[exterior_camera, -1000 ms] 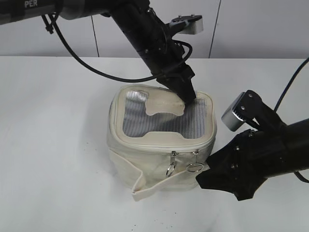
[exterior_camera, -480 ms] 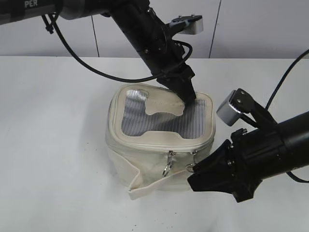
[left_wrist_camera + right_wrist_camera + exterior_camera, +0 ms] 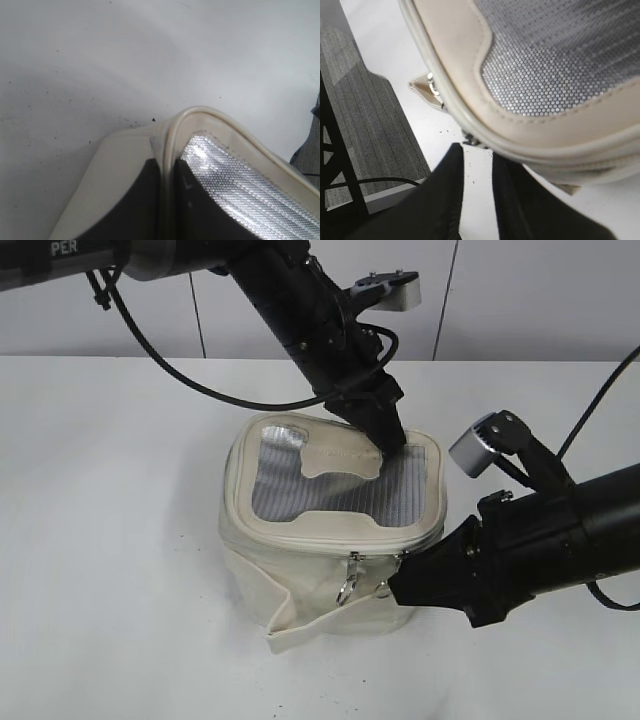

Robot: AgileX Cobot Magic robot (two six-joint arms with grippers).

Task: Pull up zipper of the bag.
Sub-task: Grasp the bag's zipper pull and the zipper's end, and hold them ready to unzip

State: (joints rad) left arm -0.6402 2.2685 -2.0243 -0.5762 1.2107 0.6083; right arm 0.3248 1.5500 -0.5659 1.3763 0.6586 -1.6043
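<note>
The cream bag [image 3: 300, 550] stands mid-table, with a grey mesh top [image 3: 300, 485]. The zipper track [image 3: 330, 543] runs round the lid rim. Two silver sliders hang at the front: the left one [image 3: 352, 562] with its ring, and the right one [image 3: 401, 558], partly behind my right gripper [image 3: 397, 590]. In the right wrist view, that gripper [image 3: 476, 152] is open, white table shows between its fingers, and a slider [image 3: 471, 141] lies just beyond the tips. My left gripper [image 3: 388, 438] presses the lid's rear right and is shut on the rim piping [image 3: 167, 200].
The loose strap [image 3: 290, 625] lies folded at the bag's front foot on the white table [image 3: 110, 540]. A wall stands behind. The right wrist view shows the table edge and grey floor [image 3: 375, 125] beyond the bag.
My right gripper has moved left and up to the bag's front, now covering the right ring pull. The bag's front and strap shifted slightly. The left arm has stayed put.
</note>
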